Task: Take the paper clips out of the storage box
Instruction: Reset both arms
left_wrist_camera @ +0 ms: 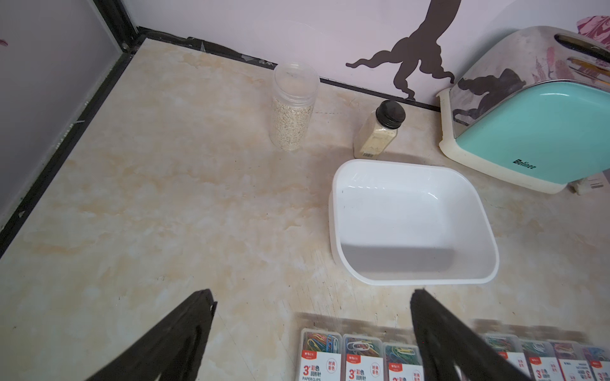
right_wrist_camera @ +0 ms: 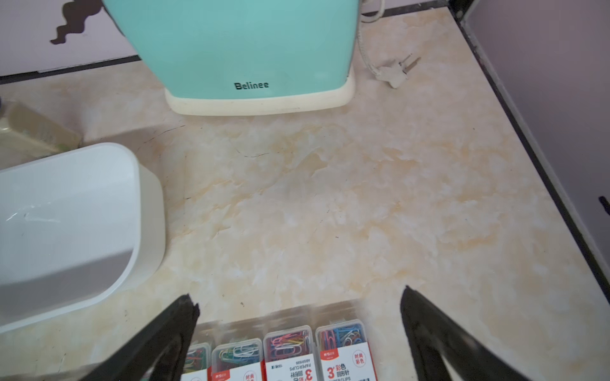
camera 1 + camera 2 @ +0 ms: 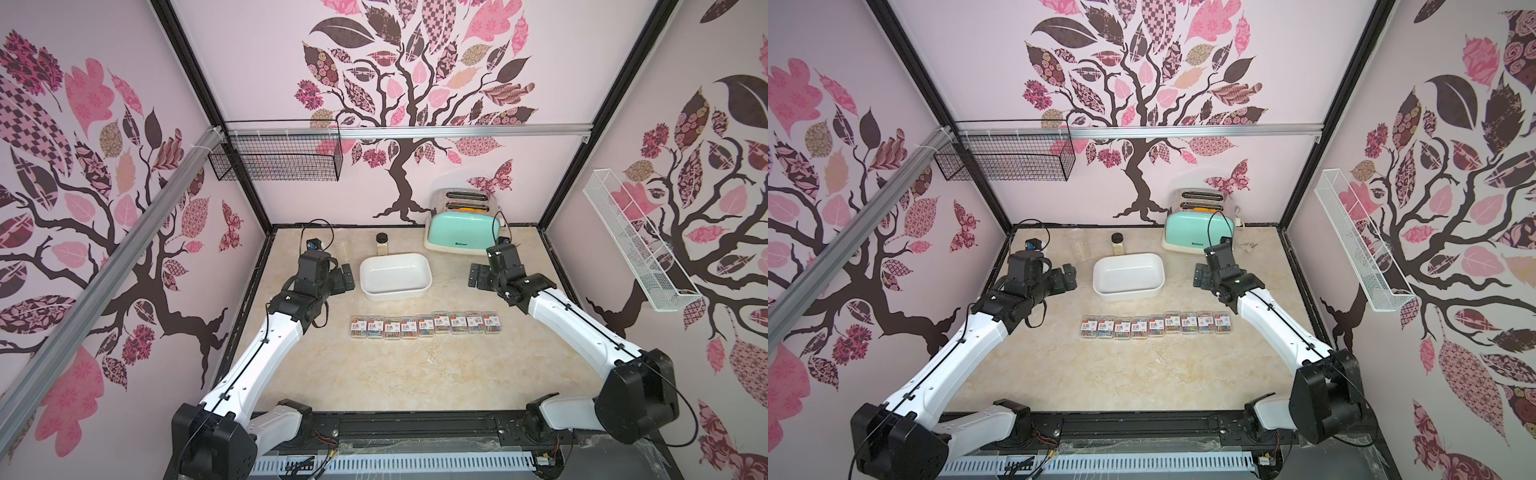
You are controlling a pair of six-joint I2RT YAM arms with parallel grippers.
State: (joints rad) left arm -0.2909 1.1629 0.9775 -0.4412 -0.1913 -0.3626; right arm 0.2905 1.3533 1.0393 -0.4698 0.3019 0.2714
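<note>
Left tool (image 1: 313,293), right tool (image 2: 298,292) gape empty — both clear of storage box (image 3: 395,294); paper clips (image 3: 426,326) rowed outside.

The storage box (image 3: 395,295) sits mid-table (image 3: 395,374). In front of it, nearer the robot, the paper clips (image 3: 424,325) lie on the table in one side-to-side row, apart from the box. Just behind the box stands a shorter jar (image 3: 382,243), with a taller jar (image 1: 293,109) further left. A toaster (image 3: 461,232) sits behind and right, by the back wall. The left pincer (image 3: 348,277) is left of the box and the right pincer (image 3: 478,276) is right of it.
</note>
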